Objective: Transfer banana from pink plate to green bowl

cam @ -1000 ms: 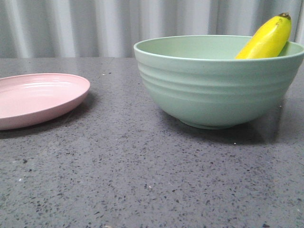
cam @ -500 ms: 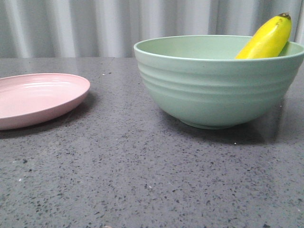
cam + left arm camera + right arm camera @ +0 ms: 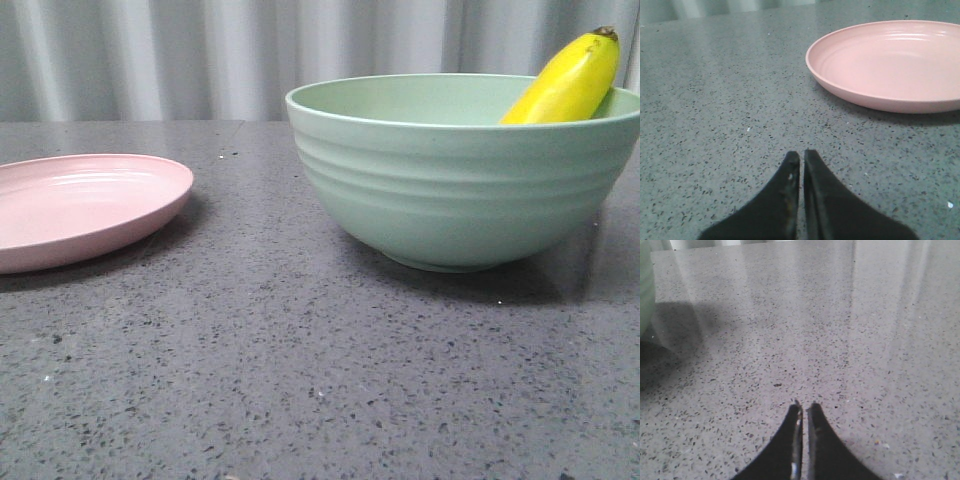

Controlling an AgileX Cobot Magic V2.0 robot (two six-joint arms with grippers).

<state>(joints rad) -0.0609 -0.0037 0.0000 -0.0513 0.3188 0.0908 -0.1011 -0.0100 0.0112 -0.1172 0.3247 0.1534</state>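
Dark grey speckled stone worktop [image 3: 300, 380] stretching wide, faintly glossy with soft reflections, backed by a pale curtain [image 3: 200, 60] hanging in vertical folds behind.

Banana [image 3: 568, 82] sits in the green bowl [image 3: 460, 180], leaning up against the bowl's far right rim, stem end poking above the edge. The bowl stands on the table [image 3: 300, 380], to the right. Over on the left, well apart from the bowl, lies the pink plate [image 3: 80, 205], with open tabletop between the two. Behind both of them runs a pale curtain [image 3: 200, 50].
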